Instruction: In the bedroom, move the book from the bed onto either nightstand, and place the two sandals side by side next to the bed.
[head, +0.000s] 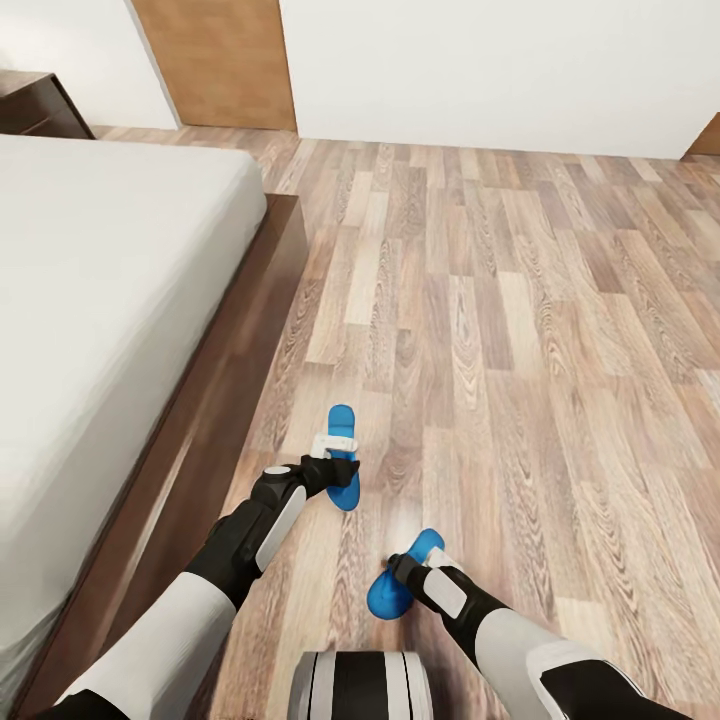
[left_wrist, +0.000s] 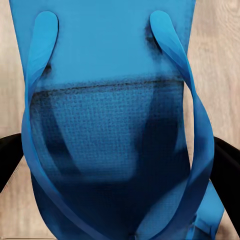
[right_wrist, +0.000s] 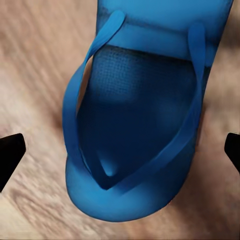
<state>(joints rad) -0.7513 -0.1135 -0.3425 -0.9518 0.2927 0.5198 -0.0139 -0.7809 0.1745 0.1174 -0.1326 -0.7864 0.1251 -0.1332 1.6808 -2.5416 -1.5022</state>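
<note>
Only the near sandal is on the floor (head: 520, 300) beside the bed (head: 120, 300): far sandal (head: 343, 470) held up in the left gripper (head: 335, 472), near sandal (head: 400, 585) under the right gripper (head: 400, 580), angled and well off the first. Left gripper's black fingers are seen hard against the sole edges in its wrist view (left_wrist: 110, 125) — judged clamped on it. Right gripper is spread wide, fingers clear of the sole (right_wrist: 140, 130). Near sandal should be gripped across the sole, turned parallel to the far one, and set just beside it, toes aligned. Straps should be avoided. Book not yet handled.
</note>
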